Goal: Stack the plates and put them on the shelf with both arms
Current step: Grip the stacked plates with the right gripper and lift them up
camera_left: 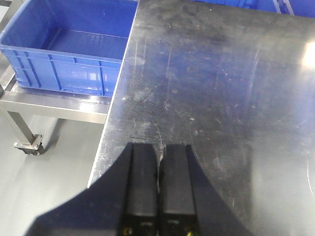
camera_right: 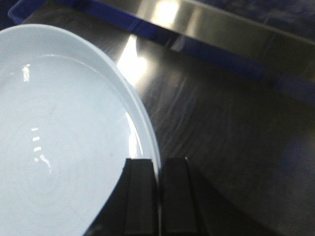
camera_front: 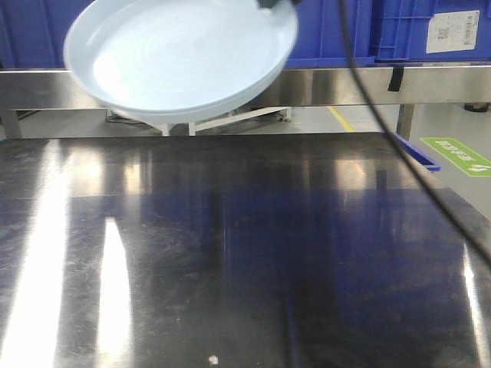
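Front view: pale-blue plate [camera_front: 180, 57] hangs tilted at upper left, clear of the steel table [camera_front: 230, 245]. My black cable [camera_front: 383, 123] trails down at right, blue crates [camera_front: 414, 31] behind.
Left wrist view: my left gripper [camera_left: 158, 150] has its fingers pressed together w/ nothing btwn them, above the table near its edge. An open blue bin [camera_left: 64, 54] sits on a wheeled steel stand [camera_left: 49, 105] beside the table.
Right wrist view: my right gripper [camera_right: 158, 164] is pinched on the plate's rim, one finger each side. The plate fills the left of frame, above the table.
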Controlling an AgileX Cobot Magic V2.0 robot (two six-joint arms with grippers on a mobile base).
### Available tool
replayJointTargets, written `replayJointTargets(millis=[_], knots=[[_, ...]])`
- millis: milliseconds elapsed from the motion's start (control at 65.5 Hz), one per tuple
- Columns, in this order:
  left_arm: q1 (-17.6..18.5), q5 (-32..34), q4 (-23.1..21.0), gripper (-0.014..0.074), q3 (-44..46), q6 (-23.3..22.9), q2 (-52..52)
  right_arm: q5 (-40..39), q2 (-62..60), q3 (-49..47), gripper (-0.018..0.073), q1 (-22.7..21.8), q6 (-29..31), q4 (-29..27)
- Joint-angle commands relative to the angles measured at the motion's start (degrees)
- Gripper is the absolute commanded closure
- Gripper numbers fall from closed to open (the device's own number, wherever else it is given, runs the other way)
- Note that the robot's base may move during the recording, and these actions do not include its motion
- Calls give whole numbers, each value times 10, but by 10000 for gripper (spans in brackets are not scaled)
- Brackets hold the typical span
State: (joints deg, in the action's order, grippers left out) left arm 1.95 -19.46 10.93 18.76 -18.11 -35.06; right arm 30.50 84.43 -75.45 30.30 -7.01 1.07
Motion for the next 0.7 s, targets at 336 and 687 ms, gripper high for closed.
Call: replayJointTargets(millis=[336,687], knots=[[4,45,-1,512,16,-4,-2,-111,-213,172,533,-77,3,7],[4,45,-1,512,16,-4,-2,-115,-380,312,533,-148,3,6]])
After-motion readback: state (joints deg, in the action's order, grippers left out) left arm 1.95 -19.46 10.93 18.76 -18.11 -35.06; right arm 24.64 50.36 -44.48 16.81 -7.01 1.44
